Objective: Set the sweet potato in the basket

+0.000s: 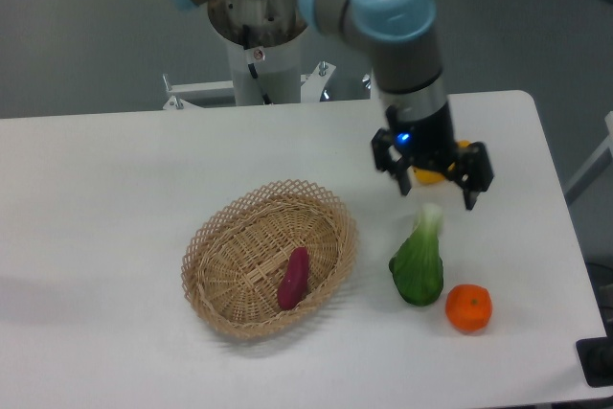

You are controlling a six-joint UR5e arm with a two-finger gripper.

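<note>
Item: basket (pixel 222 246), light tan woven wicker, oval and shallow, with an openwork looped rim. It is being carried by the white tabletop (pixel 96 189), toward the front and middle of the surface.

Item: sweet potato (pixel 293 279), small, magenta-purple, tapered at both ends. It is being held inside the basket, lying on the woven floor in the right half, with its long axis running from the basket's front toward its back and tilted slightly rightward. It is being touched by nothing except the basket.

Item: green vegetable (pixel 419 265), with a pale stalk and dark green leaves. It is being seen just to the right of the basket, apart from the rim, with the stalk end pointing away from the camera.

Item: round orange fruit (pixel 468 307). It is being seen further right of the basket, just beside the leafy end of the green vegetable.

Item: yellow-orange item (pixel 431 175). It is being largely hidden behind the claw, to the right of and beyond the basket.

Item: claw (pixel 434 195), black, two-fingered, on a grey and light-blue arm. It is being held above the tabletop, well to the right of the basket and over the stalk of the green vegetable. Its fingers are being kept spread wide, with nothing gripped between them.
</note>
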